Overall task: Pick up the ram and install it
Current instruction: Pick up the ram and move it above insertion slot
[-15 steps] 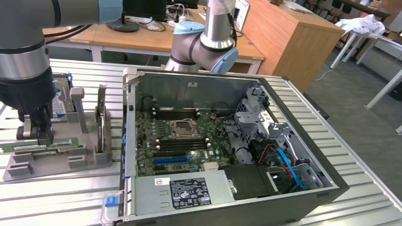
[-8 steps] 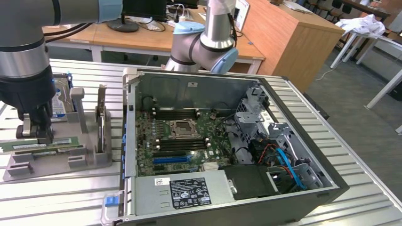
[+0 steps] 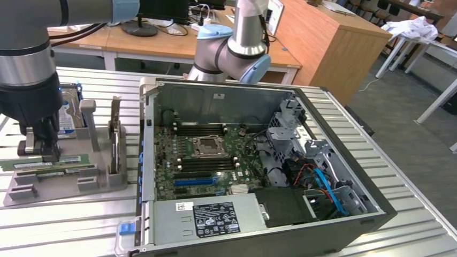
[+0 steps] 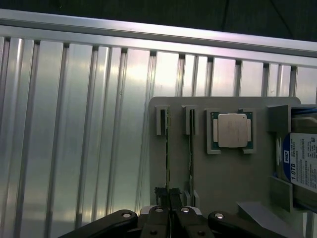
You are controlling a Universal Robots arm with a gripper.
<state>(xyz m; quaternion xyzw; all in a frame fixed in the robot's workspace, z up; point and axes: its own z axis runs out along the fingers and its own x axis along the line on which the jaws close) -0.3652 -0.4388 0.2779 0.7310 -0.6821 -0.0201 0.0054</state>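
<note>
Wrist view: the gripper [image 4: 169, 194] is clenched on the ram [image 4: 168, 148], which stands on edge in the slot nearest the grey holder's [image 4: 223, 178] outer edge. Upright storage, I judge, leaves its 2 faces free for pinching.

Counted in and beside the grey holder [image 4: 228, 178]
Two sticks of ram [image 4: 168, 148], one CPU chip [image 4: 232, 130] and one hard drive [image 4: 303, 166] in the holder; one open computer case [image 3: 200, 107] beside it.
</note>
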